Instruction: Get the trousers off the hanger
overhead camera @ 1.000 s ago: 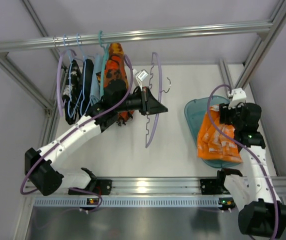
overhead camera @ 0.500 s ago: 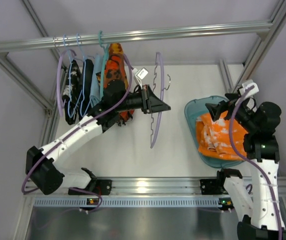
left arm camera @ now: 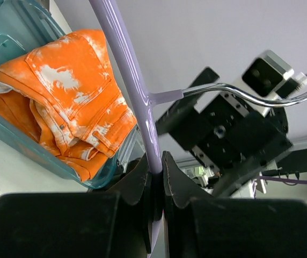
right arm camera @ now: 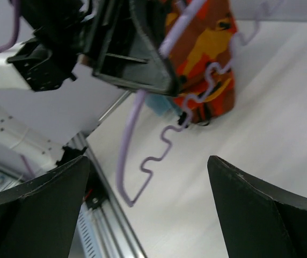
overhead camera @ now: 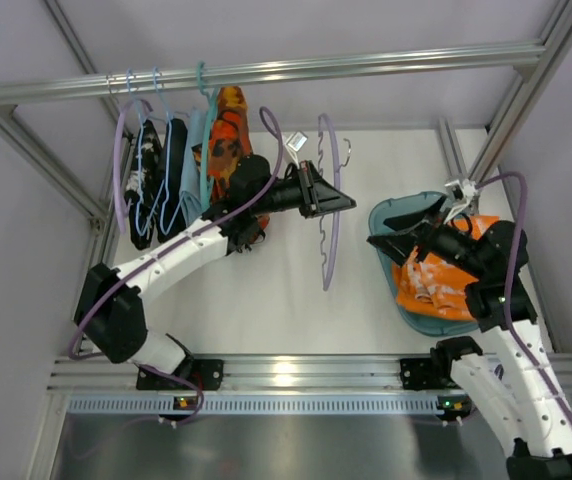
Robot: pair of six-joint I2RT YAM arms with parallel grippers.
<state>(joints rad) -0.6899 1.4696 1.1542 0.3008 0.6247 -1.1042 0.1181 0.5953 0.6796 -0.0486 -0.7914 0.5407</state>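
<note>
The bright orange trousers (overhead camera: 436, 280) lie crumpled in a teal bin (overhead camera: 416, 318) at the right, off the hanger. They also show in the left wrist view (left arm camera: 67, 113). My left gripper (overhead camera: 344, 206) is shut on the bare lilac hanger (overhead camera: 327, 240) and holds it in the air over the table middle. Its jaws pinch the hanger's bar (left arm camera: 126, 59) just below the metal hook. My right gripper (overhead camera: 381, 228) is open and empty above the bin's left edge, pointing left at the hanger (right arm camera: 126, 140).
An orange-and-black patterned garment (overhead camera: 228, 140), dark garments and light blue hangers (overhead camera: 156, 190) hang from the rail (overhead camera: 366, 65) at the back left. Frame posts stand at both sides. The table's front rail (overhead camera: 296, 372) runs along the near edge.
My left arm has carried the hanger to the right and farther back. My right gripper has risen off the trousers in the bin and swung left, open, toward the hanger.
</note>
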